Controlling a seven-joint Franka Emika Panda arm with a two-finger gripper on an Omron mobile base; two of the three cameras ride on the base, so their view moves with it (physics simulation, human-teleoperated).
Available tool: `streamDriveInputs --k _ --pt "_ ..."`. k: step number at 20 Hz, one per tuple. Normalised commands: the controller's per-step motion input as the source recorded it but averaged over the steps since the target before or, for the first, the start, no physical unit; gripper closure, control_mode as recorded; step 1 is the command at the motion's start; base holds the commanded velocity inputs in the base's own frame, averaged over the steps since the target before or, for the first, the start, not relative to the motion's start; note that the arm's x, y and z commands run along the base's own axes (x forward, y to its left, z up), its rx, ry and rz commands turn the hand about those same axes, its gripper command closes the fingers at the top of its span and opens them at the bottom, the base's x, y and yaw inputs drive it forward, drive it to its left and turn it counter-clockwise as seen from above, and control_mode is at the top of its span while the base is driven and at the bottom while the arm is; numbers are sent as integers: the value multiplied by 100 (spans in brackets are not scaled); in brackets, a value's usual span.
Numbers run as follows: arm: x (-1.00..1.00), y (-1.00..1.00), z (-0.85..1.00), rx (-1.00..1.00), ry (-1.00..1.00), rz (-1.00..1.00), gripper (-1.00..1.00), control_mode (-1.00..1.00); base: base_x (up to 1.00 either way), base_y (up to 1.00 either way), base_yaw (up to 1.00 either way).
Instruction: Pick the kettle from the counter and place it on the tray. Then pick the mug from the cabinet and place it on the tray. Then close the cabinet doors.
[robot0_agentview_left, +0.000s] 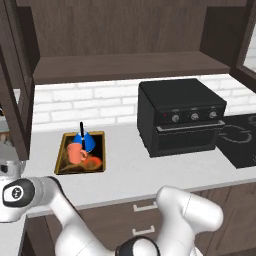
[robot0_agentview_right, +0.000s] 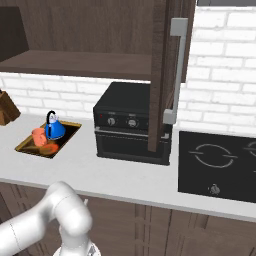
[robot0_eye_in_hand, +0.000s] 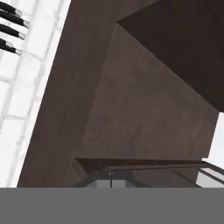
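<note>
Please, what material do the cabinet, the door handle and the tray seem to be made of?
Cabinet: likely wood, matte dark brown with faint grain.
Door handle: probably metal, a pale silver bar.
Tray: unclear, perhaps lacquered; gold-yellow rim, dark painted picture.

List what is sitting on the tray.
On the tray stand the blue kettle and the orange mug, side by side. They cover part of the tray's painted picture, so that part cannot be seen.

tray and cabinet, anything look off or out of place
The small orange-salmon mug stands upright on the gold-rimmed tray, beside the upright bright blue kettle. The dark brown glass-paned cabinet door hangs open over the black oven.
</note>
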Motion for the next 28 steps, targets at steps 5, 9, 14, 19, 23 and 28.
streamDriveInputs --k 5,9,14,19,23,28 --pt "0 25 36 -5 -23 0 100 -100 0 0 0" --pt "1 18 30 -3 -16 0 100 -100 0 0 0" --pt "0 2 18 0 -5 -1 100 -100 0 0 0" --pt "0 0 1 0 -1 0 100 -100 0 0 0" --pt "0 0 34 4 -6 0 100 -100 0 0 0" --pt "0 0 31 2 -2 0 100 -100 0 0 0"
